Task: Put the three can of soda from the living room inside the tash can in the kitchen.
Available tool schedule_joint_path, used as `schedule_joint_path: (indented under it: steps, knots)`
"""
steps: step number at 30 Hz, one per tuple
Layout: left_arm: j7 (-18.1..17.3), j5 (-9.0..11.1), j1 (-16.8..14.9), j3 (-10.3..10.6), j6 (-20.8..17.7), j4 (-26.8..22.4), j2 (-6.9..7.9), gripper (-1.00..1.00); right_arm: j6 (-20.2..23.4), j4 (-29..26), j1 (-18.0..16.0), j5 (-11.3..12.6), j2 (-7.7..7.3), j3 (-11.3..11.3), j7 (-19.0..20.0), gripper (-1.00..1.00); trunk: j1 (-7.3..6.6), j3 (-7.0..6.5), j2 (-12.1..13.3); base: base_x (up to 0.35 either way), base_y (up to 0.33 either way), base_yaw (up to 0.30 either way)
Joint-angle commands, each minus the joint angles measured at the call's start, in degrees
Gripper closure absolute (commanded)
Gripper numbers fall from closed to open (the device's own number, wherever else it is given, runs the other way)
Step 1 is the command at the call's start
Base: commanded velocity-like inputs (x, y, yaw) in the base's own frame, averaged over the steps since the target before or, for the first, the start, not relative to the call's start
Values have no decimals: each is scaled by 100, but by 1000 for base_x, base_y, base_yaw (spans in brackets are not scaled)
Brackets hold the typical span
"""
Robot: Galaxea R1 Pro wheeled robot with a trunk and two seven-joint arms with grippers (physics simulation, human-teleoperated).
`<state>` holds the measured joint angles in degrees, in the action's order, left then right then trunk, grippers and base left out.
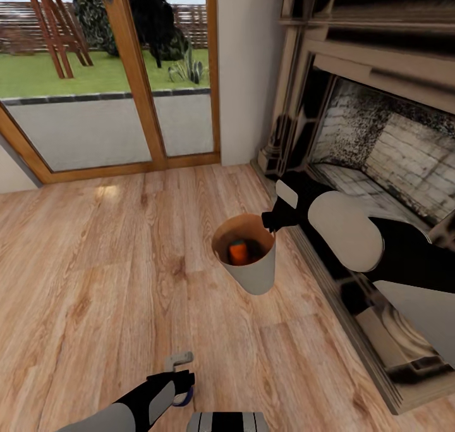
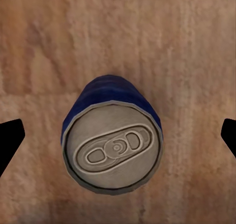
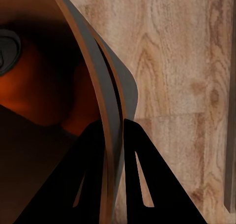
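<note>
Right gripper [image 1: 273, 222]: pinching the trash can [image 1: 256, 274] rim, orange can [image 1: 237, 252] inside.
Left gripper [image 2: 118, 140]: jaws wide, straddling the upright blue can [image 2: 112, 140], top facing them.

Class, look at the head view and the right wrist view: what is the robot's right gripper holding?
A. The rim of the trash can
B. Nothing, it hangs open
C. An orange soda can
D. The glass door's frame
A: in the right wrist view the right gripper's dark fingers pinch the thin wall of the trash can, and the head view shows that gripper at its rim, an orange can inside.
</note>
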<state>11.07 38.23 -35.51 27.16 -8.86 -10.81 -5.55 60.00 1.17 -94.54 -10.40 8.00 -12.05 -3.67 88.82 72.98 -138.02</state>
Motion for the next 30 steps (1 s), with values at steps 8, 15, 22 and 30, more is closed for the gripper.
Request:
schedule_joint_path:
  steps: [8,15,22,30]
  knots:
    - [-2,2,1,5,15,0,1,-100,0,-2,-3,99,-8,-78,15,100,43,35,-81,0,0,0]
    - [-8,1,1,9,69,0,9,-100,0,-2,-3,99,-10,-78,15,100,109,89,-201,0,0,0]
    - [-15,0,1,9,147,0,10,-100,0,-2,-1,99,-14,-78,15,100,197,161,-361,0,0,0]
    - [-21,0,1,9,157,0,4,-100,0,-2,4,99,-17,-78,15,100,241,197,-442,0,0,0]
